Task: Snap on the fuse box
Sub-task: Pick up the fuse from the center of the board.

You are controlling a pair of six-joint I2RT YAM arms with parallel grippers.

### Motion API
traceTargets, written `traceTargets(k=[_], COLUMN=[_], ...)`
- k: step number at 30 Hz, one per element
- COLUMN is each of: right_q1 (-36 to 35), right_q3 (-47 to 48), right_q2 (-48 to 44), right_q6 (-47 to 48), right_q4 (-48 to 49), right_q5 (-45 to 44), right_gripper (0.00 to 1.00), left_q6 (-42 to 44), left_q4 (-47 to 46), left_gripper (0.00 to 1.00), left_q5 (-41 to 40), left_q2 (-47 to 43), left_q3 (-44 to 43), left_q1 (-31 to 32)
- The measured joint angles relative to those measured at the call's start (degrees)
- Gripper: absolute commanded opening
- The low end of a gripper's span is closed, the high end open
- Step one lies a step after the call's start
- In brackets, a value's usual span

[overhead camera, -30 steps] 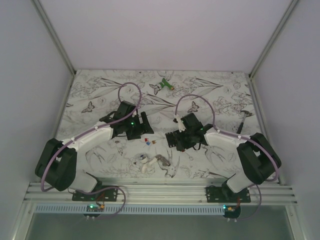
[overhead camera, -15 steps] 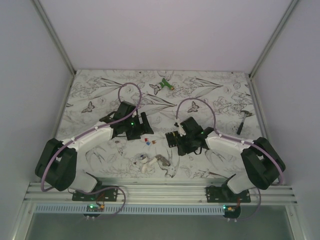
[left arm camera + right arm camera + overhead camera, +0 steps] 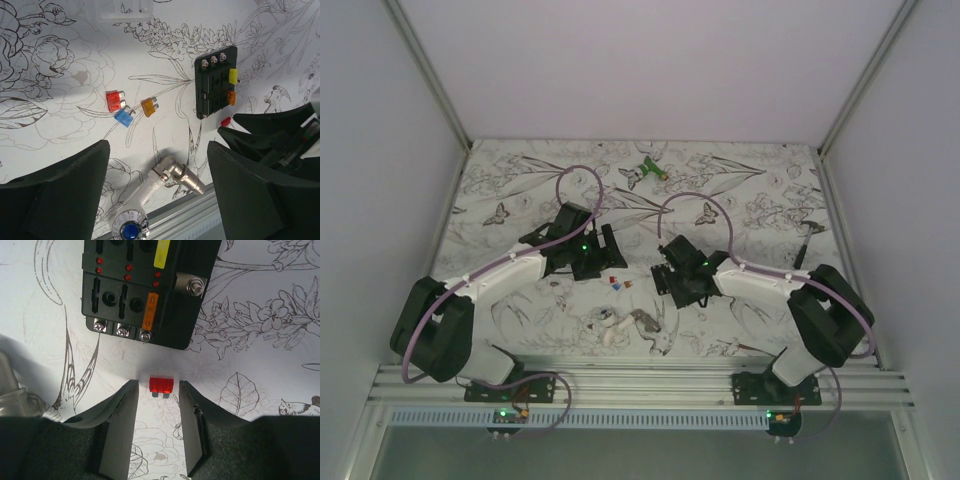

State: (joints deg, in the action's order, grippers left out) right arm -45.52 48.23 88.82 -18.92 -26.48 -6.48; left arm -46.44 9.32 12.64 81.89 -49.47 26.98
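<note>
My right gripper [image 3: 157, 399] is released, tips flanking a red fuse [image 3: 161, 385] just beside the fuse box [image 3: 145, 285]; my left gripper [image 3: 156, 160], farther off, gapes empty.

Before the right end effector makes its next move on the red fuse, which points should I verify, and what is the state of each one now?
1. Red fuse lies inside the opening of the right end effector: ok.
2. Fingers touch the fuse: not ok, a gap shows on each side.
3. Fuse box has free slots: ok; a yellow fuse and an orange fuse sit in it.
4. Left end effector open, holding nothing: ok.
5. Fuse box fastened to the table: cannot tell.
</note>
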Motion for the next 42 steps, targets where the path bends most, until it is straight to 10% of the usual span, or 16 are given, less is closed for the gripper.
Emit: traceTargets(k=[21,42], right_q1=[-1.88,-1.88], right_q3=[2.91,7.41], right_q2=[3.85,-11.28], right_q6=[-3.26,-17.07], right_q4=[-2.56,5.01], right_q5=[-3.54,-4.48], right_gripper=[0.22,0.18], left_q6=[0.0,3.37], left_q4=[0.17,-10.54], left_gripper=[1.0,0.84], left_q5=[-0.39,-2.67], left_q2=[0.0,-9.88], left_q3=[0.04,5.51], left_q1=[-0.11,8.74])
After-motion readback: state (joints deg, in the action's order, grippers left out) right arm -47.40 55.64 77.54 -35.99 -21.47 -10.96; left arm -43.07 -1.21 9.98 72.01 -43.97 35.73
